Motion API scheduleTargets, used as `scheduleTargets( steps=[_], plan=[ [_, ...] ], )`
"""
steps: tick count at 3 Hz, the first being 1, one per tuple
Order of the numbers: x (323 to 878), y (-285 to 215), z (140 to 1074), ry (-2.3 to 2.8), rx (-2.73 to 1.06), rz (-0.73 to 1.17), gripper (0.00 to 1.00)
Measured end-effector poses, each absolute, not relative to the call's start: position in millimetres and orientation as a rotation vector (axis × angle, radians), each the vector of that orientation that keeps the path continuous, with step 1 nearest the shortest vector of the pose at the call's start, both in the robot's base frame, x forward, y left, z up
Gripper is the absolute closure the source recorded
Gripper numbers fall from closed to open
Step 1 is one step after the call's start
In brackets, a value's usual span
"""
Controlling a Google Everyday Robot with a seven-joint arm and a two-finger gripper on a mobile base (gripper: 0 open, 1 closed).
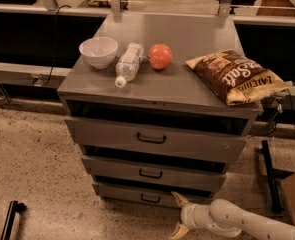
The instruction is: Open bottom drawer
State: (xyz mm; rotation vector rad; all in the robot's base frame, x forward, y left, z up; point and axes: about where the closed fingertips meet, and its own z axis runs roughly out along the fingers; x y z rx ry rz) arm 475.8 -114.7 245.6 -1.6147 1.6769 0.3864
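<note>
Down low, the claw (179,215) gapes released just right of the bottom drawer (119,192) handle (150,199); its arm (247,224) is cut off by the frame.

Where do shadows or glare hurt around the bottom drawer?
Camera view: dark shadow fills the gap above the bottom drawer; its handle is visible. Soft glare on the cabinet top. Claw, open, sits low right of the handle, well lit.

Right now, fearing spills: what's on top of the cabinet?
A bowl, lying bottle, red fruit, chip bag; beneath the bag is hidden. Open gripper by bottom drawer.
</note>
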Motion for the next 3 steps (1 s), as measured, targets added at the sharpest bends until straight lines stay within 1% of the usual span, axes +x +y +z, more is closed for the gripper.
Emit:
scheduleTargets(
  steps=[1, 3],
  plan=[
    [476.5, -109.1, 240.0, 1.692, -1.652, 0.371, 0.00],
    [493.3, -130.0, 214.9, 1.782, -1.640, 0.327, 0.00]
  ],
)
